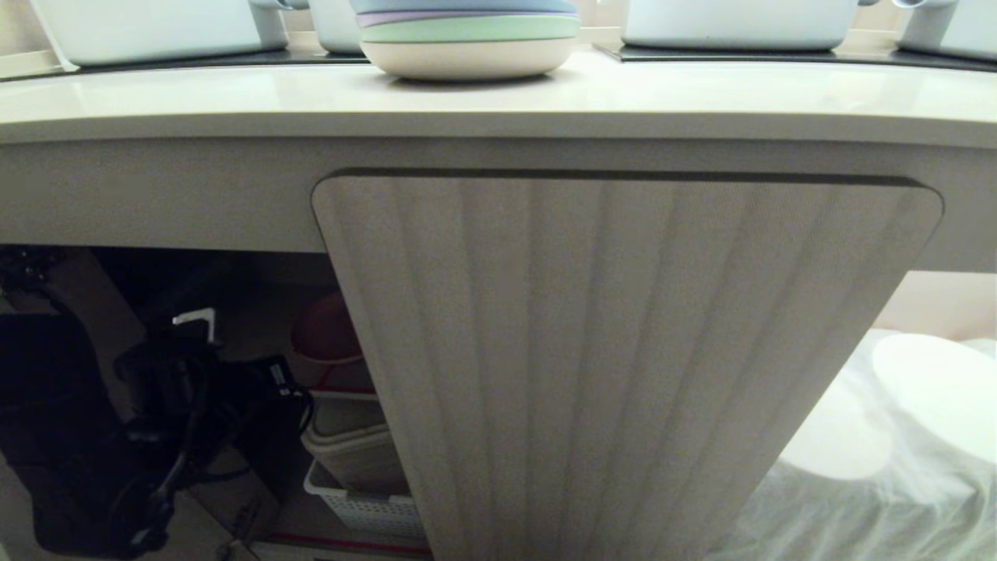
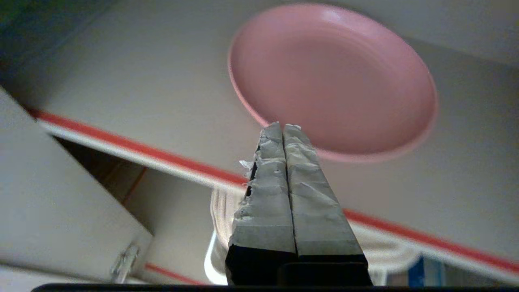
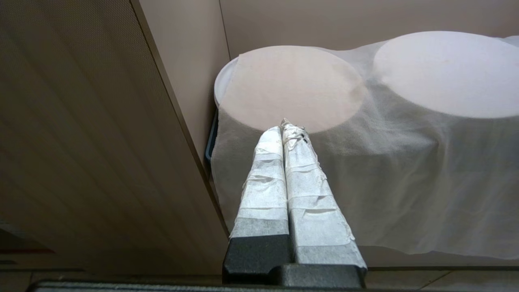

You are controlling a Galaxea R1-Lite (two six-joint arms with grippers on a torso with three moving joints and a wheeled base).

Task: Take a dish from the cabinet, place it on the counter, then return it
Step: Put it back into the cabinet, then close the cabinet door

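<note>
**Pink dish on the cabinet shelf, both grippers closed**

The pink dish (image 2: 332, 81) lies flat on the red-edged shelf (image 2: 162, 154) inside the cabinet (image 1: 623, 351). The left gripper (image 2: 286, 126) is closed and empty, its tips in front of the dish rim. Below the shelf, a white perforated basket (image 1: 358, 506) holds stacked beige containers (image 1: 350, 448). On the desk (image 1: 498, 101), a stack of plates (image 1: 467, 39) stands near the front edge. The right gripper (image 3: 284, 125) is closed too, parked to the right of the fluted door, near cloth-covered round containers (image 3: 292, 85).
</note>
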